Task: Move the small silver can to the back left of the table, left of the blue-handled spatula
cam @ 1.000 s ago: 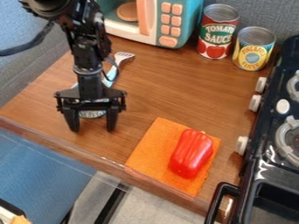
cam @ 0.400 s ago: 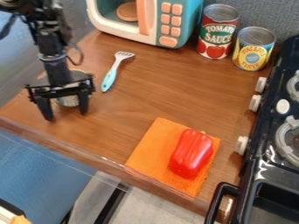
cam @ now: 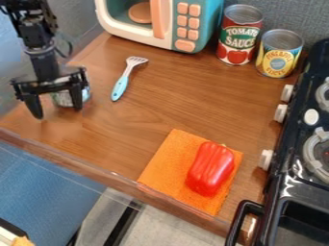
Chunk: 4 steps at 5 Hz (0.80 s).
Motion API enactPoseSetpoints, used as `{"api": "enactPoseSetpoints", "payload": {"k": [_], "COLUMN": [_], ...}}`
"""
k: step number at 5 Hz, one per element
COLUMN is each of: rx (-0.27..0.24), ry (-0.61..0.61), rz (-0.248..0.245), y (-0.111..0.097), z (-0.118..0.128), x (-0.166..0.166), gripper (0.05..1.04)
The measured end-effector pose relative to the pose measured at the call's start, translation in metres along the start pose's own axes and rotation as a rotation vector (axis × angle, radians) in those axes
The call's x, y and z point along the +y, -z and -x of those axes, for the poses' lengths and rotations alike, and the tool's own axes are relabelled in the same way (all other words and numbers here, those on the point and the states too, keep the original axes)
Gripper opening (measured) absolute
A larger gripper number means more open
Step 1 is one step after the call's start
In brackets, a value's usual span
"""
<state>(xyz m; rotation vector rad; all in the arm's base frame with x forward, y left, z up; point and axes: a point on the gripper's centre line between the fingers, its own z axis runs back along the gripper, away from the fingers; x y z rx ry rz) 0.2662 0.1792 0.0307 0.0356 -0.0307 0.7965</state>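
Swung left, farther from the orange cloth [cam: 160, 166], a black gripper [cam: 58, 113] hangs with fingers wide apart. Right of the cloth sits a black stove [cam: 292, 190]; beyond it, a toy microwave [cam: 164, 40]. On it lies a red pepper [cam: 210, 168]. Up and left of it, a partly hidden can [cam: 63, 99] stands behind the claw, contact unclear, near a blue-handled spatula [cam: 120, 88].

Bright, diffuse light; pale sheen on wooden tabletop [cam: 160, 105]; soft shadows; fine detail slightly blurred.
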Motion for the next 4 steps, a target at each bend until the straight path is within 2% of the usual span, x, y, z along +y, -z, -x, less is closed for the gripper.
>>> {"api": "enactPoseSetpoints", "payload": {"k": [1,2,3,4], "rx": [0.009,-0.015,-0.069,-0.037], "ry": [0.106,0.322,0.435,0.527], "rz": [0.037,0.067,0.048,-0.018], "y": [-0.004,-0.027,-0.06,-0.062], "z": [0.004,0.015,0.022,0.037], "x": [-0.025,-0.068,-0.081,-0.08], "gripper": [0.999,0.999,0.999,0.999]}}
